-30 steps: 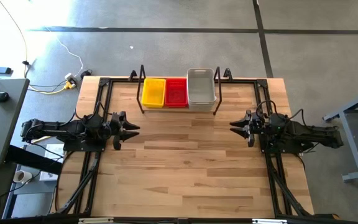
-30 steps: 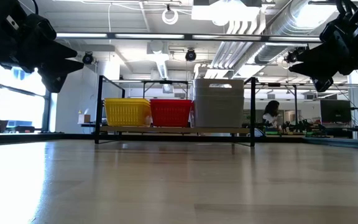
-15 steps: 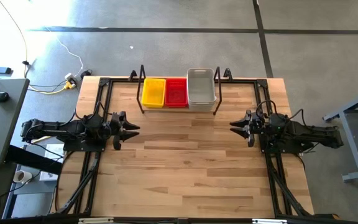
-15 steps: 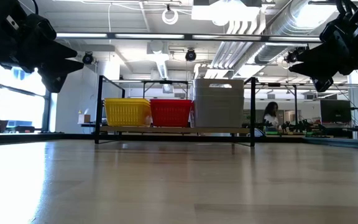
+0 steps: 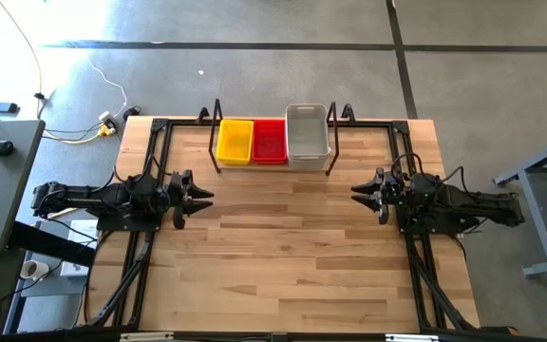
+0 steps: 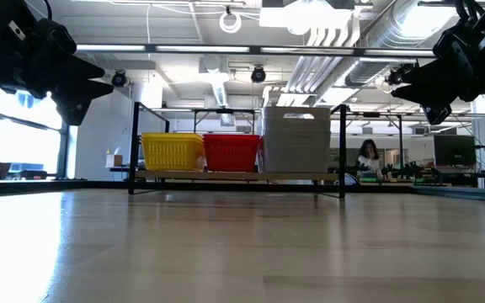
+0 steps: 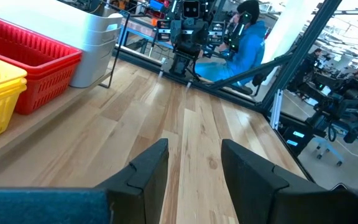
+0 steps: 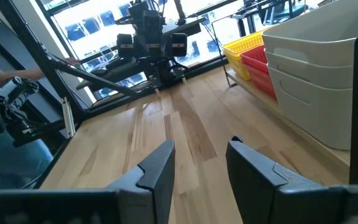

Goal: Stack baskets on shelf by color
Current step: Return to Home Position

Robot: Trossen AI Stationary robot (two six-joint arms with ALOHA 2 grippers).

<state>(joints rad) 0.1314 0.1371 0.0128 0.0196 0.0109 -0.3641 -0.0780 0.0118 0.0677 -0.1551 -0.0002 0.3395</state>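
Three stacks of baskets stand side by side on the black wire shelf [image 5: 218, 134] at the table's far edge: yellow [image 5: 235, 141], red [image 5: 270, 141] and the taller grey-white stack [image 5: 307, 132], seen also as yellow [image 6: 173, 151], red [image 6: 232, 152] and grey-white [image 6: 296, 139]. Each stack rests by its bottom on the shelf's deck. My left gripper [image 5: 202, 195] hovers open over the table's left side, well short of the shelf. My right gripper [image 5: 357, 193] hovers open over the right side. Both point toward the table's middle and hold nothing.
Bare wooden tabletop [image 5: 283, 247] lies between the two grippers and toward the near edge. Black arm frames [image 5: 150, 161] run along both sides of the table. A seated person [image 6: 365, 156] shows in the room beyond the shelf.
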